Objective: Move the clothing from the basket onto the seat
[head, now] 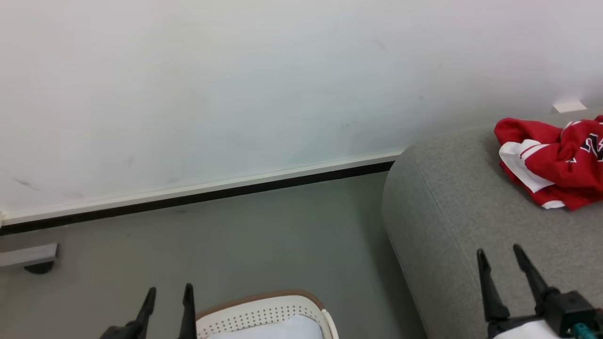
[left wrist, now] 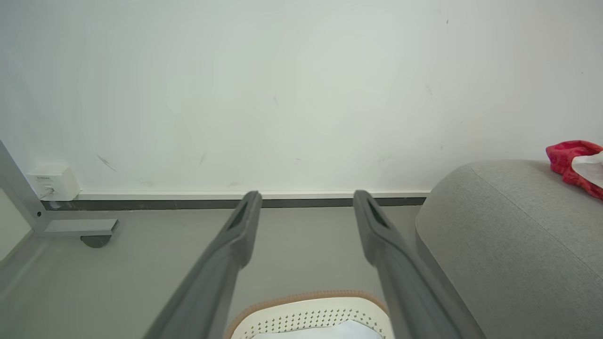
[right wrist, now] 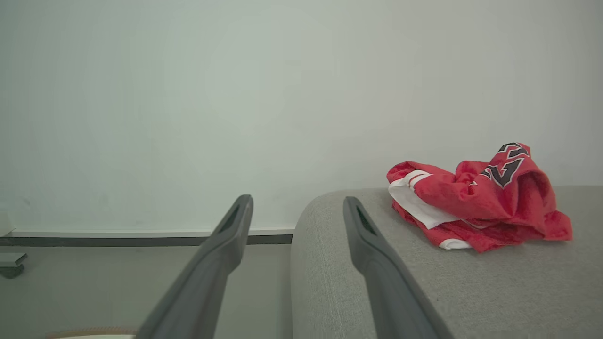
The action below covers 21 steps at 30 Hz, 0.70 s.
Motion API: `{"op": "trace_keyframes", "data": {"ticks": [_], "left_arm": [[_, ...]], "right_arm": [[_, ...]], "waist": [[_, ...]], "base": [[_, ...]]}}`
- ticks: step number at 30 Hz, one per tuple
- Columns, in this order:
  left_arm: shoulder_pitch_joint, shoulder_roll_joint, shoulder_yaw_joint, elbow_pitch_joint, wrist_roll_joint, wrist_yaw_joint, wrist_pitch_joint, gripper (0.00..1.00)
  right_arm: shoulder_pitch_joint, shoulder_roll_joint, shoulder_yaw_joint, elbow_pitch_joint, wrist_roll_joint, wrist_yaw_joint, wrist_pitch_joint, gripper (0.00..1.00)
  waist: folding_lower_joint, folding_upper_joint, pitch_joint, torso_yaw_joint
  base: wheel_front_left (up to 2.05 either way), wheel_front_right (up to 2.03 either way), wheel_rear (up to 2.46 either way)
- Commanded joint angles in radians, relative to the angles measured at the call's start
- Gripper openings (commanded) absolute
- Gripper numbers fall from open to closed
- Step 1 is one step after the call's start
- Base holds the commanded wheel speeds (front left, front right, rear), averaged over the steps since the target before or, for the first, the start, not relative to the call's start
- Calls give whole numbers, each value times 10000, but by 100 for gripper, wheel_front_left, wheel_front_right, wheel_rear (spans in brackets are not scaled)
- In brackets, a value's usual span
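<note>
The one marking is on the red clothing lying on the seat: black figures edged in white, printed on a raised fold of the cloth. The crumpling breaks them up, so they look like parts of angular digits, perhaps a 2, but cannot be read whole; in the head view the picture's right edge cuts them off. A small white box low on the wall bears a dark label too small to read.
</note>
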Motion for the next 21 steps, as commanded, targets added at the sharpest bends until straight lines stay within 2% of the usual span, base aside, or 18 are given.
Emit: {"op": "trace_keyframes", "data": {"ticks": [1,9,21], "left_arm": [[202,-58,114,-34,133,-80,-2,100],[476,-472,625,45,575,-503,-3,100],[654,-953,1122,178,1035,-806,-3,100]], "right_arm": [[262,49,50,52,-61,-26,2,100],[801,329,432,150,-160,-26,2,100],[745,399,882,531,120,-25,2,100]], "waist": [[3,0,-68,94],[3,0,-201,163],[3,0,-250,327]], "base": [[0,0,0],[0,0,0],[0,0,0]]}}
